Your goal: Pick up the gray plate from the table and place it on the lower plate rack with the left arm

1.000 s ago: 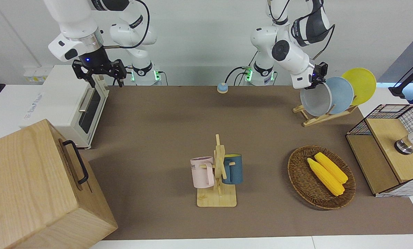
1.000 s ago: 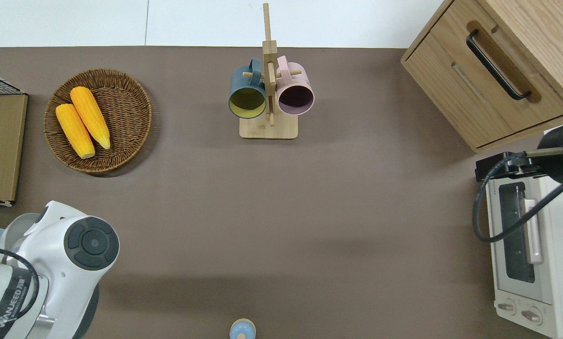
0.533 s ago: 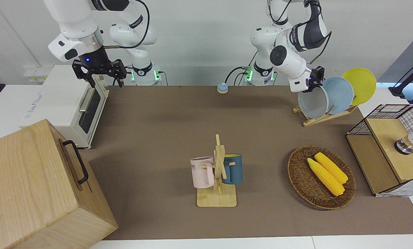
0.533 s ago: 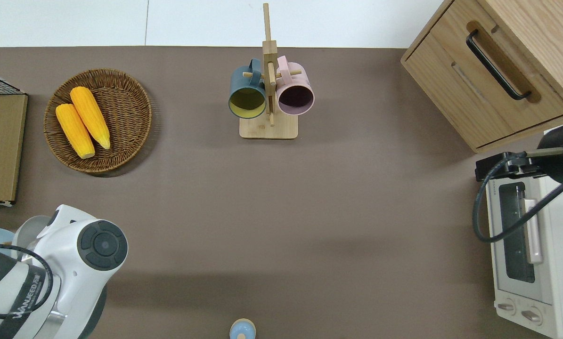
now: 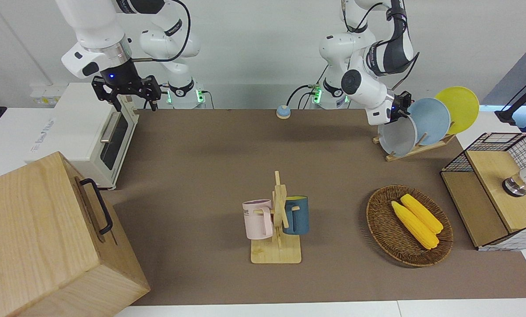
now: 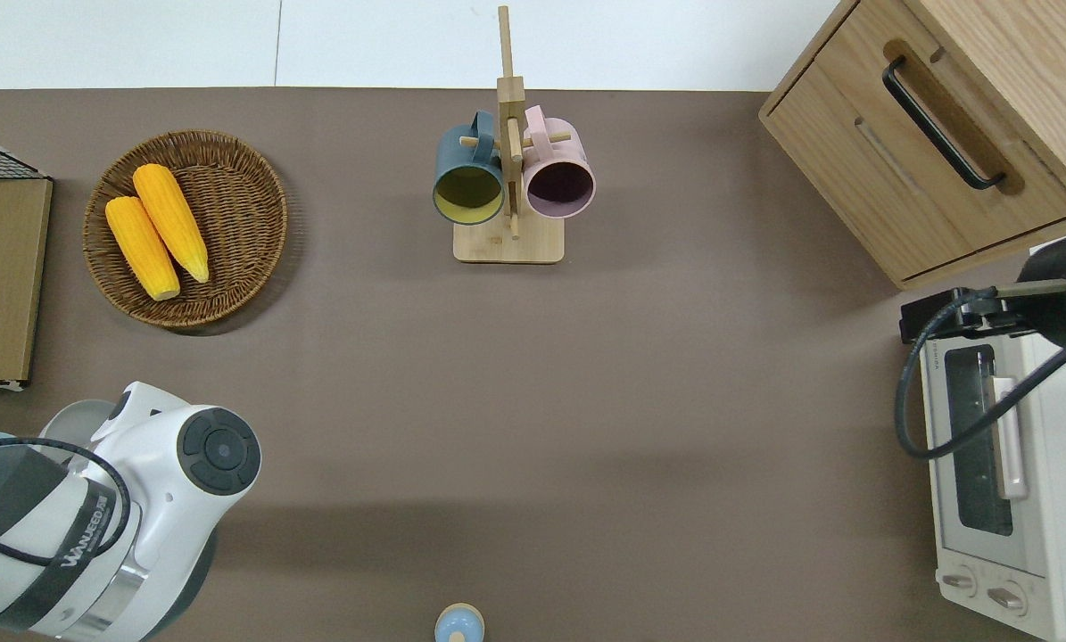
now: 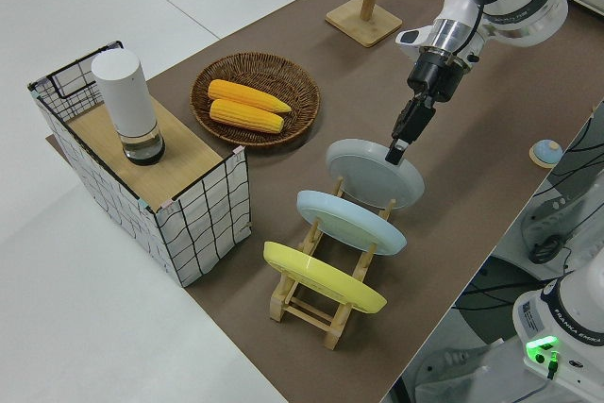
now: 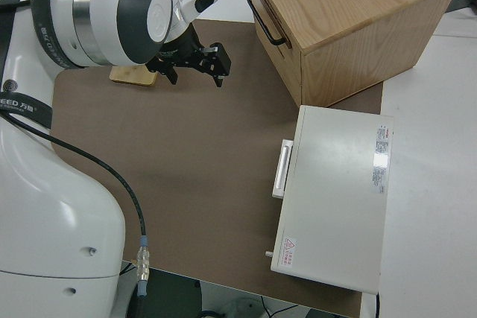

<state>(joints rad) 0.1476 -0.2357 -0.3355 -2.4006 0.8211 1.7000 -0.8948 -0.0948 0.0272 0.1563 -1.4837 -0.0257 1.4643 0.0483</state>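
The gray plate point(image 5: 397, 134) leans in the lowest slot of the light-wood plate rack point(image 5: 403, 152), at the left arm's end of the table near the robots. My left gripper point(image 5: 403, 110) is shut on the plate's upper rim. In the left side view the left gripper point(image 7: 401, 145) pinches the edge of the gray plate point(image 7: 373, 175), which stands at the low end of the rack point(image 7: 316, 304). A light blue plate point(image 5: 432, 119) and a yellow plate point(image 5: 458, 108) stand in the higher slots. My right gripper point(image 5: 126, 94) is parked, open and empty.
A wooden mug stand point(image 5: 278, 220) with two mugs stands mid-table. A wicker basket point(image 5: 377, 220) holds two corn cobs. A wire crate point(image 5: 496, 185) stands beside the rack. A toaster oven point(image 5: 82, 132) and a wooden cabinet point(image 5: 47, 237) are at the right arm's end.
My left gripper has lowered the gray plate a little and shifted it slightly toward the right arm's end, down into the rack's lowest slot. The right arm has not moved.
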